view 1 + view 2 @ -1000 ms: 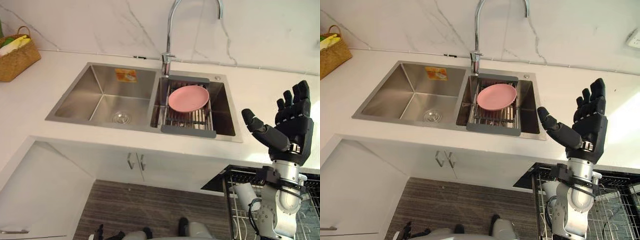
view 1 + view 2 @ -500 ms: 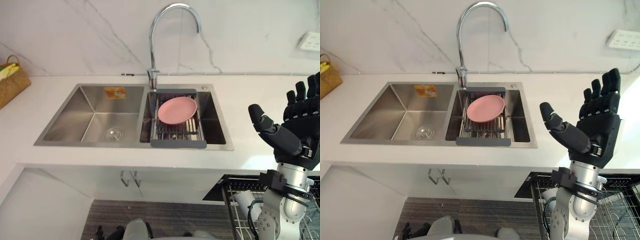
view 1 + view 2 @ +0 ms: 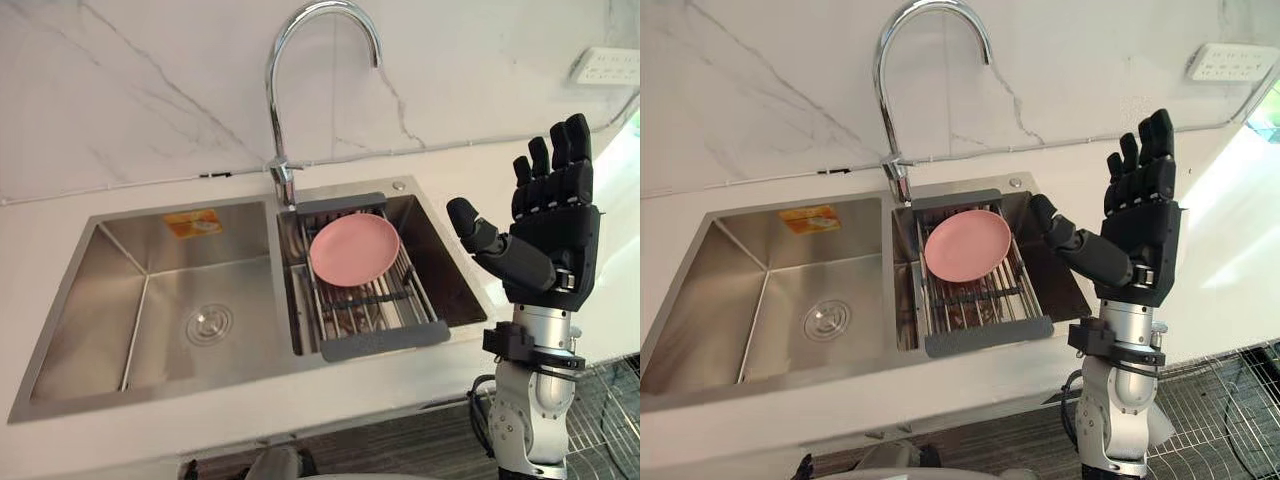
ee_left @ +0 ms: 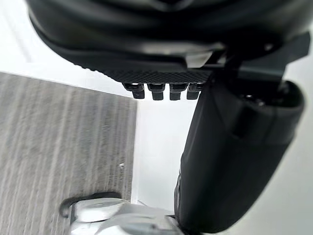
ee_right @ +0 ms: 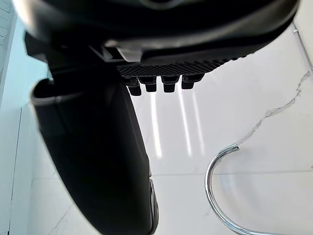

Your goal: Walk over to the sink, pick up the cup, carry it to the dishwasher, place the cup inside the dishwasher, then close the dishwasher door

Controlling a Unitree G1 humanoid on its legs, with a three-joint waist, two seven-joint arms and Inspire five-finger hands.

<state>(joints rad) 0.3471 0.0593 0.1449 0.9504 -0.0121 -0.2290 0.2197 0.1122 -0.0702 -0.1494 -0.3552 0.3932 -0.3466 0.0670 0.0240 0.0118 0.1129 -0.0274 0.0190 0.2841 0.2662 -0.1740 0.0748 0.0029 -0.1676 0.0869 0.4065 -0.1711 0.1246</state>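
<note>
A steel double sink (image 3: 90, 300) is set in the white counter. Its left basin has a bare steel floor with a drain (image 3: 208, 324). Across the right basin lies a grey wire rack (image 3: 385, 340) with a pink plate (image 3: 354, 249) on it. My right hand (image 3: 550, 235) is raised upright just right of the sink, palm toward the basins, open and holding nothing, thumb out over the right basin's edge. My left hand (image 4: 230, 161) hangs over the grey wood floor, fingers straight, holding nothing.
A tall curved tap (image 3: 275, 100) stands behind the divide between the basins. A white wall socket (image 3: 605, 65) sits at the upper right on the marble wall. The dishwasher's wire rack (image 3: 1220, 410) juts out low on the right, beside my right arm.
The camera has moved closer to the sink and turned, so the basket and cabinet fronts have left view. My right hand stays raised and open, and now stands nearer the sink's right edge.
</note>
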